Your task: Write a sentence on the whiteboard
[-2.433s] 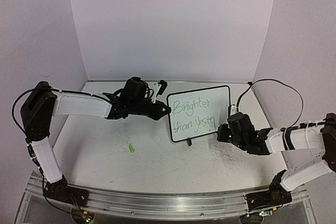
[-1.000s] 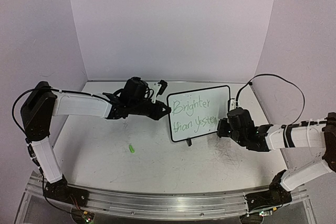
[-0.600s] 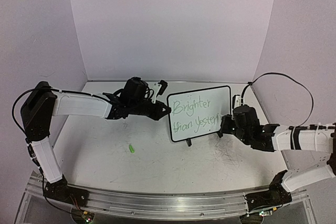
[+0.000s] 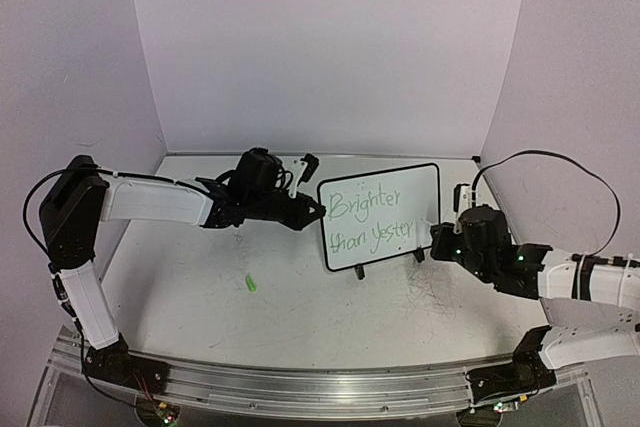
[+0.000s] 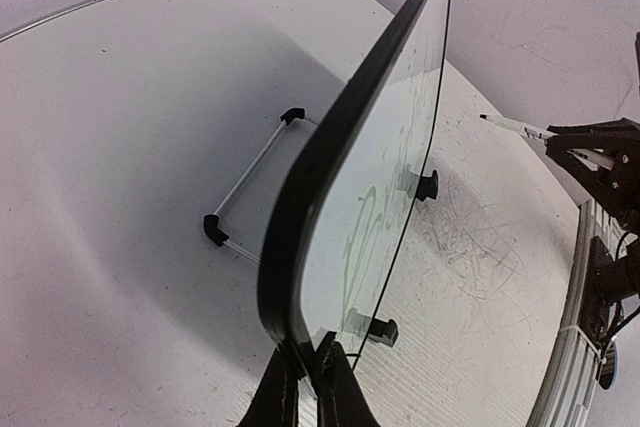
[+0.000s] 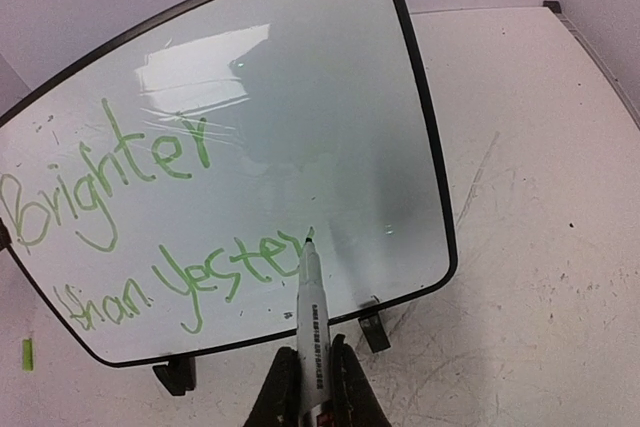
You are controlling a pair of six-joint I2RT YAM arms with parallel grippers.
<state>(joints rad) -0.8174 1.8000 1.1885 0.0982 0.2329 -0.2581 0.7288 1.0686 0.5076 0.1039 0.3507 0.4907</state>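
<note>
Scuffed white tabletop fills the lower half of the top view. Across it the right arm reaches in from the lower right, its gripper at the board's right edge. The right gripper is clamped on the marker, whose tip sits at the end of "Yester". The sentence looks unfinished, with room left to its right. Beyond, the whiteboard stands upright at centre right. The left gripper pinches its left edge, that arm reaching level from the left.
</note>
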